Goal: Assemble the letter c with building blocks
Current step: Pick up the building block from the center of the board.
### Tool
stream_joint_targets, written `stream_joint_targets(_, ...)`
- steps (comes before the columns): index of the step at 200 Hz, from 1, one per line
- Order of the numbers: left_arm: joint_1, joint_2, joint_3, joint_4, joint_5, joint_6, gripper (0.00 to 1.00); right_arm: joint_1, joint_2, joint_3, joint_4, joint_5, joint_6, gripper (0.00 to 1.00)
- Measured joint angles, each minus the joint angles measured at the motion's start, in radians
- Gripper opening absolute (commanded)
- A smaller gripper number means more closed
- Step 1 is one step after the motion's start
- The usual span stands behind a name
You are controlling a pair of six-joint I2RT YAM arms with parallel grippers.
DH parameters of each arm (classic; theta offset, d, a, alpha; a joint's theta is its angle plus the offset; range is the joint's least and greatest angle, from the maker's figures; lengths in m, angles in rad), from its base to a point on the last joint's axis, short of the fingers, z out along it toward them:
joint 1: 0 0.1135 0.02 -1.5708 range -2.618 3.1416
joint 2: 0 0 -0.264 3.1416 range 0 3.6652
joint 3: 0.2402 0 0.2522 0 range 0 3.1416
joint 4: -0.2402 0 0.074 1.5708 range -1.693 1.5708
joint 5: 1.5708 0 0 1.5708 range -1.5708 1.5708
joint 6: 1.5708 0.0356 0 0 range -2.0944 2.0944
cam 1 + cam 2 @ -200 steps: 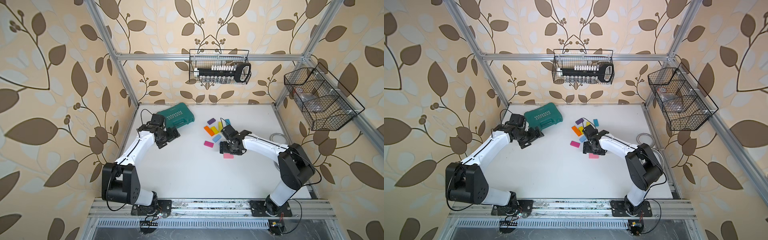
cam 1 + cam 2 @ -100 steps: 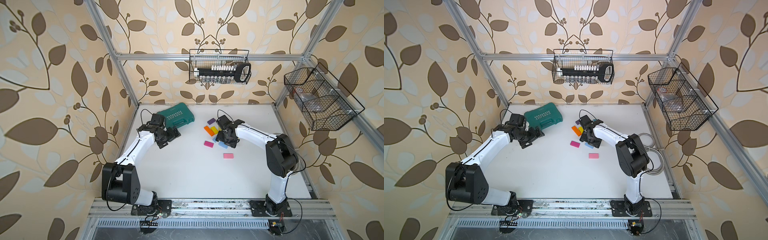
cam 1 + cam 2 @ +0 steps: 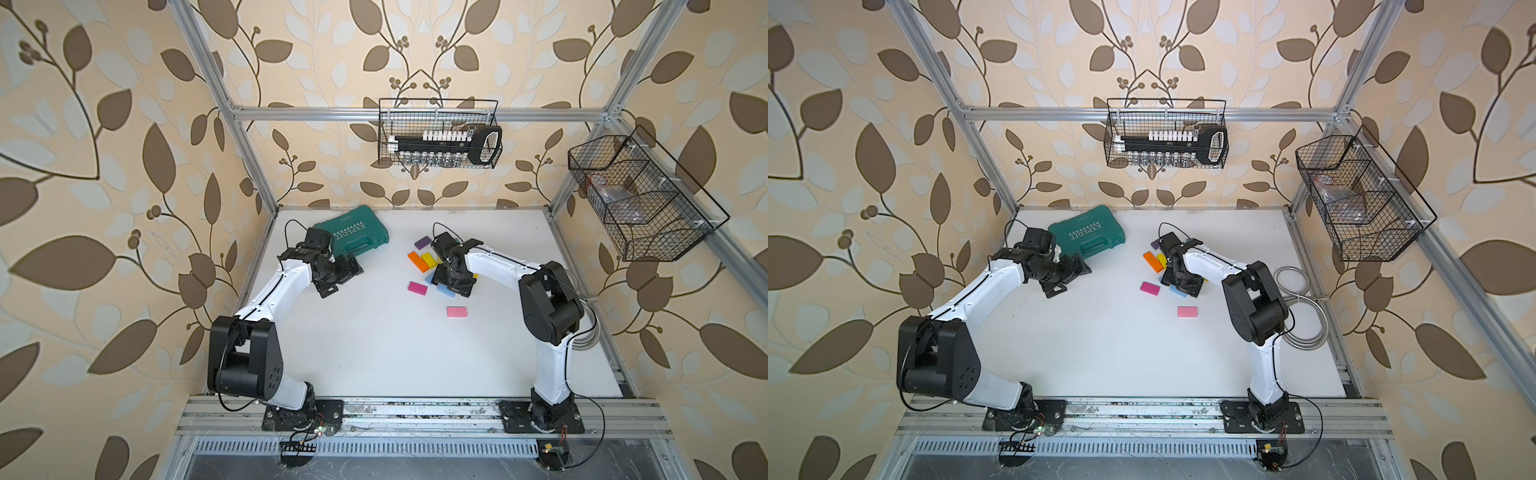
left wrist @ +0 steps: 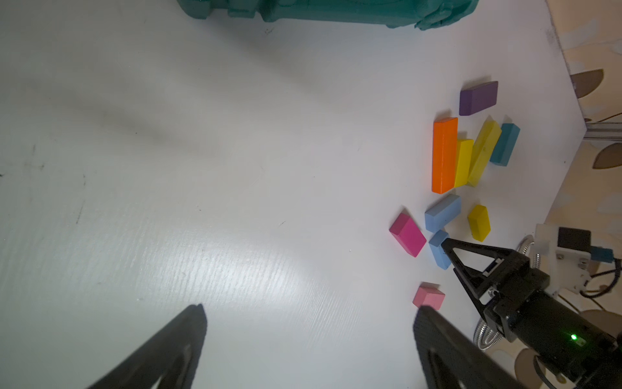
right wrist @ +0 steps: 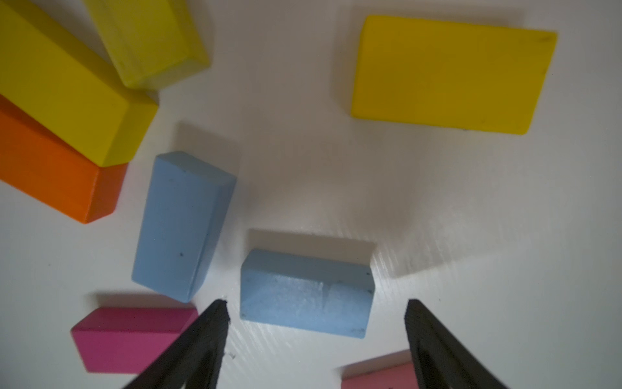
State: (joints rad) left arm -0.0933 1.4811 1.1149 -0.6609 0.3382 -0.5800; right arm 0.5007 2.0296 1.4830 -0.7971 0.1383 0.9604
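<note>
Blocks point(image 4: 441, 212), ten flat rectangles (three yellow, two light blue, one each orange, purple, teal, magenta, pink), lie right of the green case point(image 3: 353, 239), left hand point(image 4: 309, 308) spread, right hand point(image 5: 316, 313) spread astride one light blue block point(image 5: 303, 286).

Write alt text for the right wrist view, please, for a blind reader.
The open right gripper straddles a light blue block on the table without touching it. Nearby lie a second light blue block, a magenta block, a pink block, an orange block and three yellow blocks.
</note>
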Motion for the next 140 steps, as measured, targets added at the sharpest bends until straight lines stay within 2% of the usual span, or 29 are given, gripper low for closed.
stream_joint_targets(30, 0.0, 0.0, 0.0, 0.002, 0.0, 0.0, 0.99, -0.002, 0.017, 0.0, 0.014, -0.013, -0.008, 0.8)
stream_joint_targets(57, 0.0, 0.0, 0.0, 0.003, 0.0, 0.0, 0.99, -0.008, 0.036, 0.003, 0.023, -0.024, -0.02, 0.74)
stream_joint_targets(78, 0.0, 0.0, 0.0, 0.003, 0.0, 0.0, 0.99, -0.013, 0.037, 0.006, 0.031, -0.036, -0.027, 0.58)
stream_joint_targets(96, 0.0, 0.0, 0.0, 0.003, 0.0, 0.0, 0.99, -0.018, 0.035, 0.005, 0.039, -0.043, -0.053, 0.37)
stream_joint_targets(108, 0.0, 0.0, 0.0, 0.003, -0.001, 0.0, 0.99, -0.02, 0.029, 0.002, 0.051, -0.049, -0.075, 0.29)
stream_joint_targets(140, 0.0, 0.0, 0.0, -0.001, -0.001, 0.0, 0.99, -0.033, -0.055, -0.064, 0.082, -0.059, -0.163, 0.27)
